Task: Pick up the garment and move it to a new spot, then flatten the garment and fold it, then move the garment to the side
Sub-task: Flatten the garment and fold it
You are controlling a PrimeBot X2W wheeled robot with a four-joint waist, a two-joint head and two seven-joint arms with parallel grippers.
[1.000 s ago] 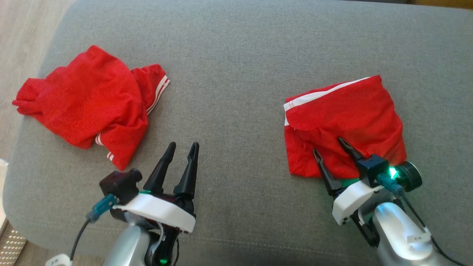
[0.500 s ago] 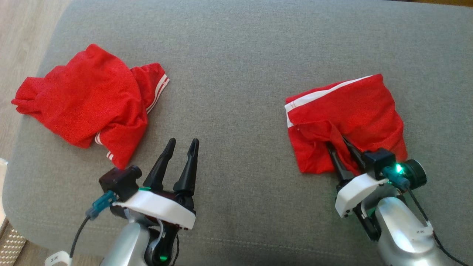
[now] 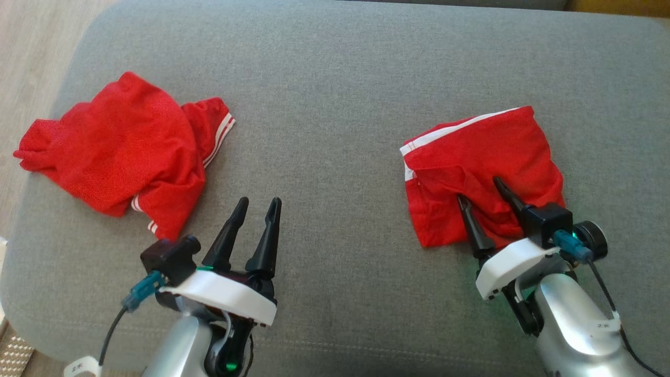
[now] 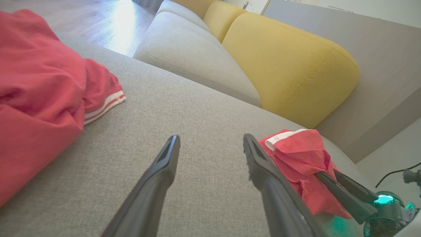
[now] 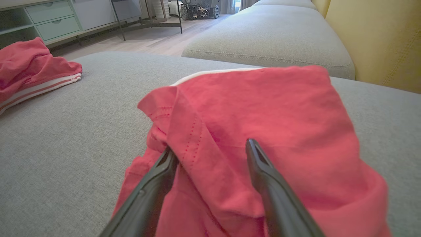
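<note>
Cushion (image 3: 335,78): under both garments and both grippers
Floor (image 3: 31,42): along the cushion's left side
Left garment (image 3: 120,152): on the cushion by its left edge, well apart from the right garment
Right garment (image 3: 481,152): on the cushion's right half
Left gripper (image 3: 260,201): over bare cushion near the front edge, between the garments, nearer the left one, touching neither
Right gripper (image 3: 478,188): at the right garment's near edge, tips on the cloth, a raised fold between its spread fingers
Second seat (image 4: 190,56): beyond the cushion's far edge
Backrest (image 4: 289,65): behind the right garment, beside the second seat
Cabinet (image 5: 49,16): on the floor beyond the left garment
</note>
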